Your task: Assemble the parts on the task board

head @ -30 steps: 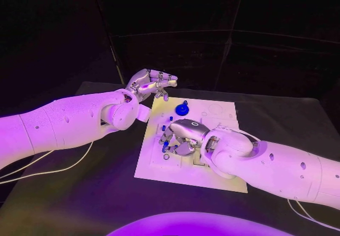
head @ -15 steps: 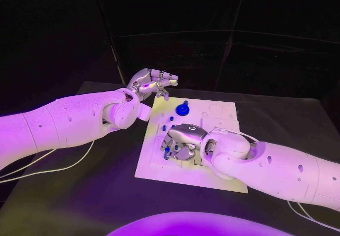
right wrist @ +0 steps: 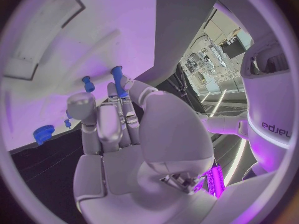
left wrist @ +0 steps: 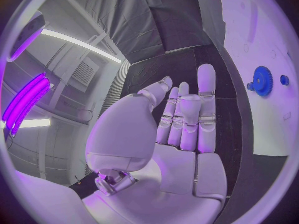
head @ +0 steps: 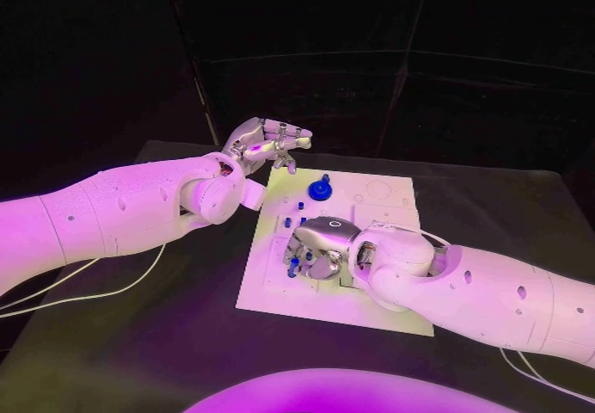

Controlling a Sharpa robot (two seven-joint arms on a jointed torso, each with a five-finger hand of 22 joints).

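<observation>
The white task board (head: 275, 301) lies in the middle of the black table. A blue gear (head: 320, 190) stands near its far edge, also in the left wrist view (left wrist: 262, 80) and the right wrist view (right wrist: 44, 133). Small blue pegs (head: 299, 206) stand closer to me. My right hand (head: 320, 245) is above the board's middle with fingers pointing at the surface, and pinches a blue peg (right wrist: 117, 78) between thumb and finger. Another peg (right wrist: 87, 83) stands just beyond it. My left hand (head: 266, 142) hovers above the board's far left corner, holding nothing, fingers loosely bent (left wrist: 187, 114).
The board (right wrist: 93, 30) has raised outlines and holes on its far right part (head: 384, 194). A pale cable (head: 100, 292) lies on the table under my left arm. Black table surface surrounds the board on all sides.
My right hand has shifted a little toward the board's left side and lower over it. The left hand has stayed almost still.
</observation>
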